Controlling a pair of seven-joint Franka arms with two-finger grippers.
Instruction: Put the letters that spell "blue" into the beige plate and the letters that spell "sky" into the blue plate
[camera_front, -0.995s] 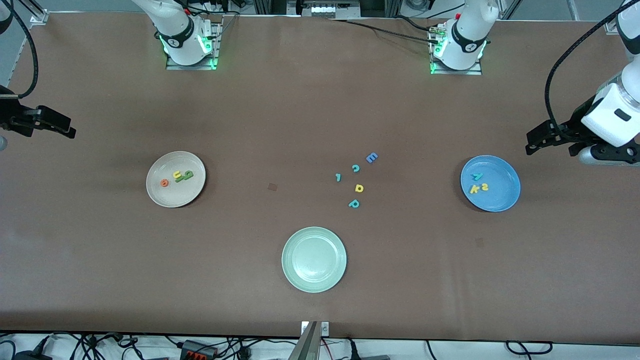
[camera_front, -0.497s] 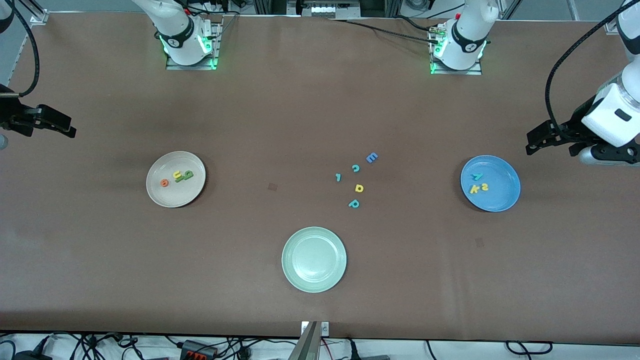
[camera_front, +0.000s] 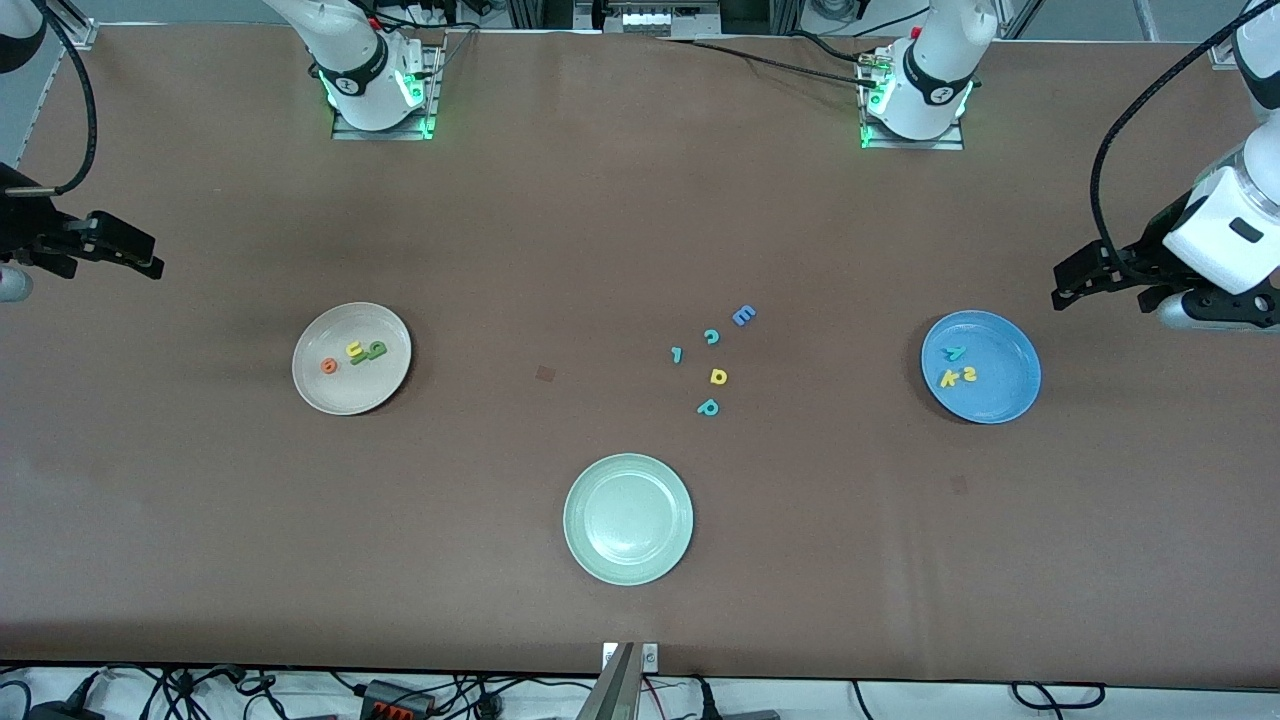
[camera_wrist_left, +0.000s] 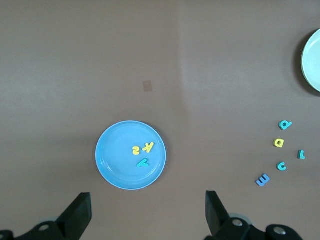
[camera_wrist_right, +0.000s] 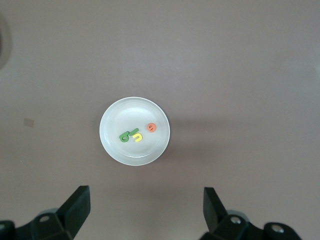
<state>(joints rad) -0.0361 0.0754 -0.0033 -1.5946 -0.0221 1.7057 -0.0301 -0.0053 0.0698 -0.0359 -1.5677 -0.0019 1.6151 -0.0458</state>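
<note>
letters in plates (camera_front: 393, 385), strays between

pale green plate (camera_wrist_left: 313, 60) cut by the edge; green letters (camera_wrist_right: 128, 135) overlap, shapes unclear

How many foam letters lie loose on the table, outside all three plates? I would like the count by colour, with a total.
Teal: 3, the c, the p and a small hooked letter
Yellow: 1, the d
Blue: 1, the m
Total: 5
</note>
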